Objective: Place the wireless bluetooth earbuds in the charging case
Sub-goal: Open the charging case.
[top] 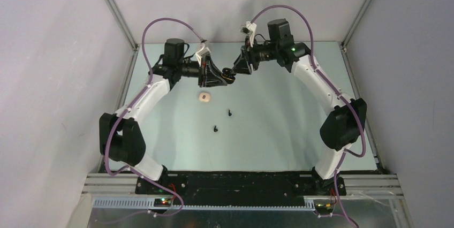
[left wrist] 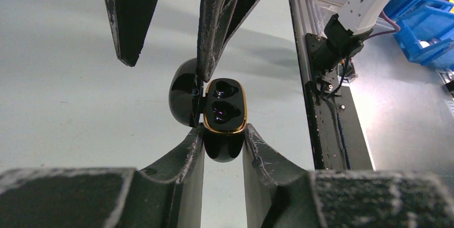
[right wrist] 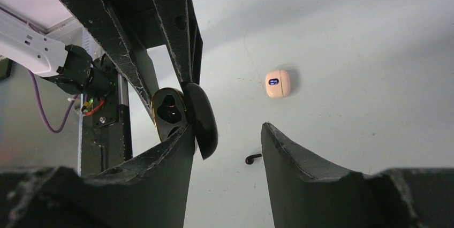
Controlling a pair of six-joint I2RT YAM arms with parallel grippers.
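Here, the left tool (left wrist: 224,138) clenches an open, glossy black, gold-rimmed charging case (left wrist: 225,105) aloft near the pale green table's (top: 289,131) far edge, while the right tool (right wrist: 226,128), released and empty, hovers beside it, two tiny black stemmed earbuds (top: 229,113) lying loose straight toward the near edge.

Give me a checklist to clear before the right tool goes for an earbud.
1. Left tool clamped on the black case: ok.
2. Lid open: ok.
3. Both sockets empty: ok.
4. Right tool open and holding nothing: ok, but one finger sits at the hinge, so back off gently.
5. Two black earbuds lying loose on the table, apart from each other: ok.
6. Which earbud fits which socket: cannot tell.
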